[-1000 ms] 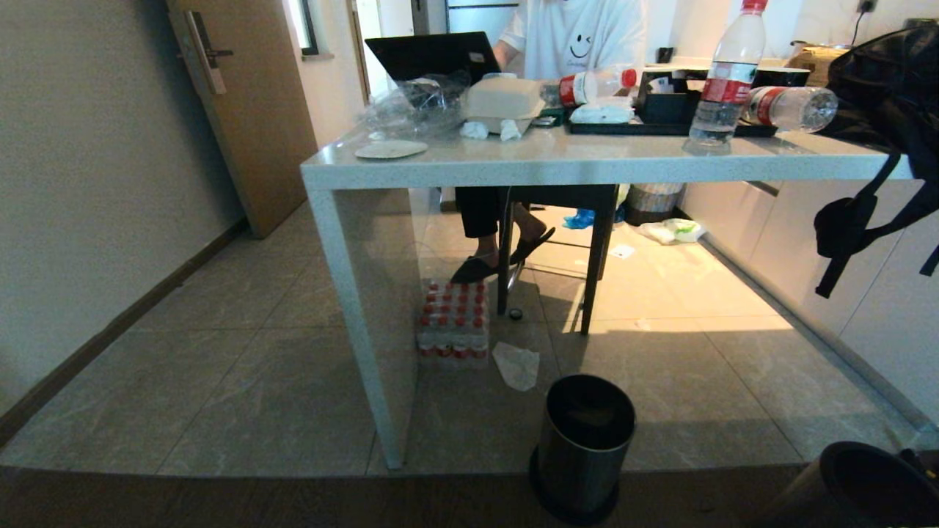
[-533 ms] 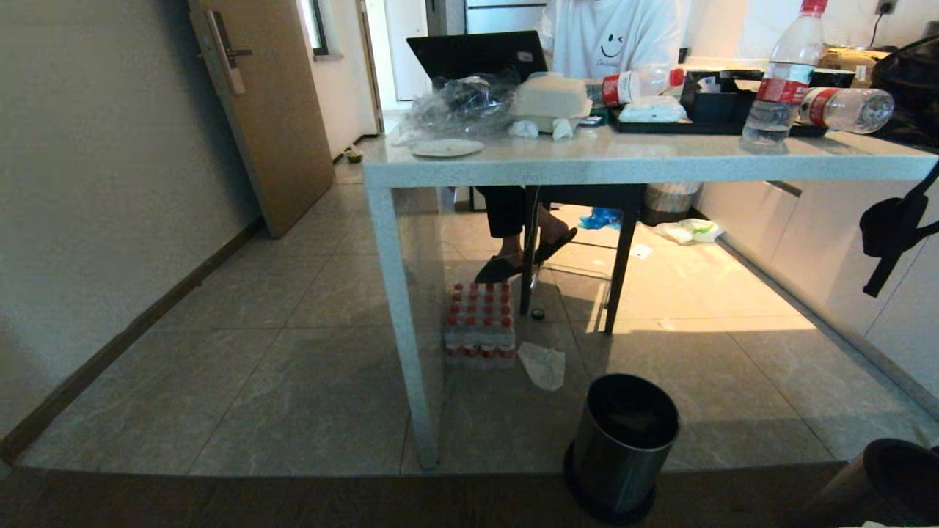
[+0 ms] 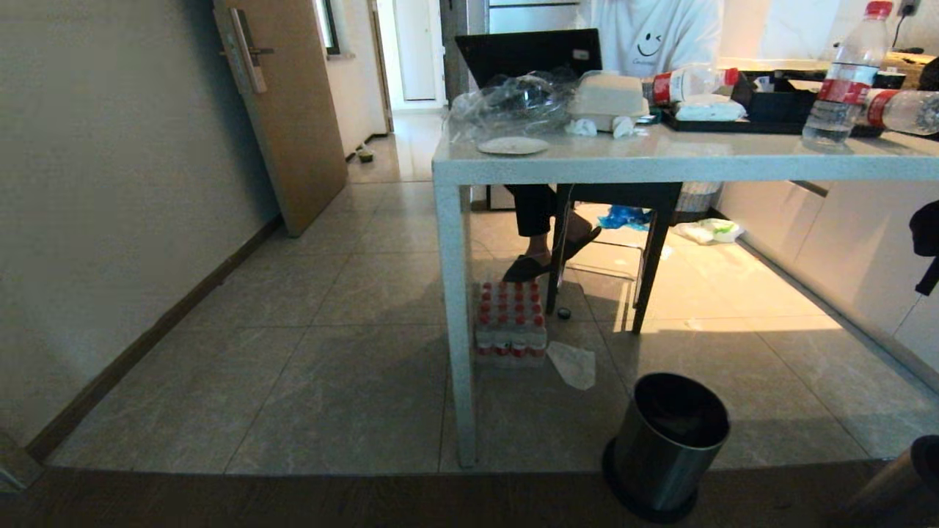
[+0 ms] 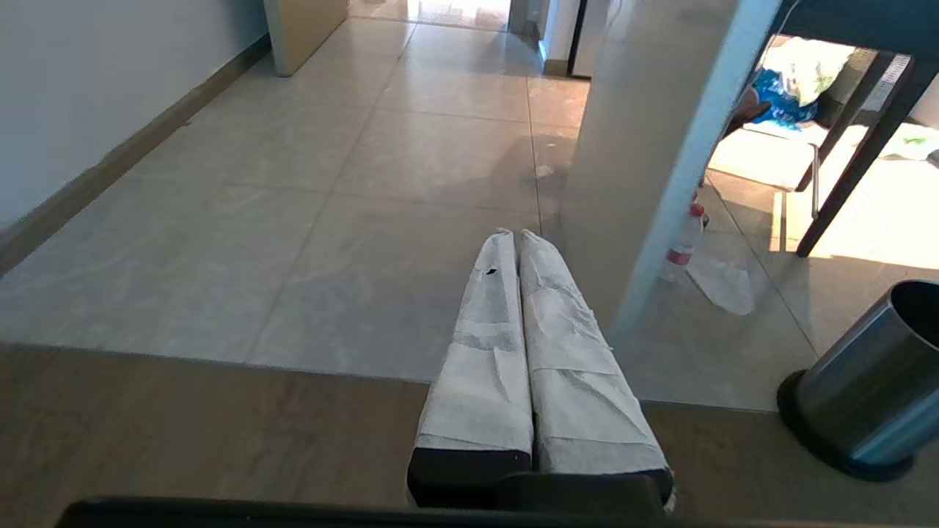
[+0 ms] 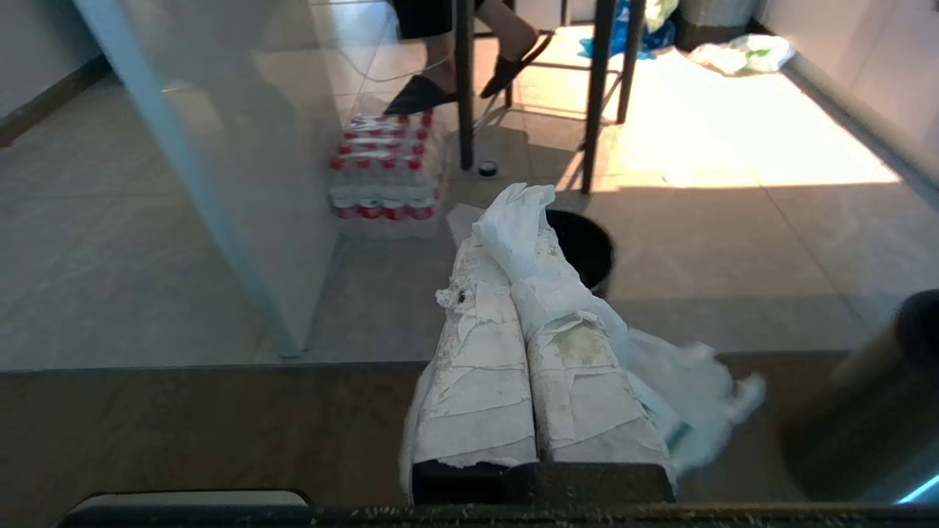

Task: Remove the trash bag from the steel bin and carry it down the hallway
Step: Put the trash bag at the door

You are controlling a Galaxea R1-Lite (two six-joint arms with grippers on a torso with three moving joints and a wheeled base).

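The steel bin (image 3: 667,440) stands on the tiles right of the table leg, its dark inside showing no bag. In the right wrist view my right gripper (image 5: 510,246) is shut on the trash bag (image 5: 682,381). The thin white plastic is pinched between the taped fingers and hangs crumpled off one side. The bin (image 5: 587,246) shows just beyond those fingertips. My left gripper (image 4: 517,235) is shut with nothing in it, level above the floor, and the bin (image 4: 866,381) stands off to its side. Neither gripper shows in the head view. The hallway (image 3: 400,147) opens past the brown door.
A white table (image 3: 455,323) stands ahead, cluttered with bottles, and a person sits behind it at a laptop. Under it are a pack of bottles (image 3: 511,323) and a flat white wrapper (image 3: 574,364). An open door (image 3: 286,110) and a wall bound the left.
The whole head view has swung to the left, so table and bin now sit further right in the picture; this is the camera moving. The things themselves have not moved.
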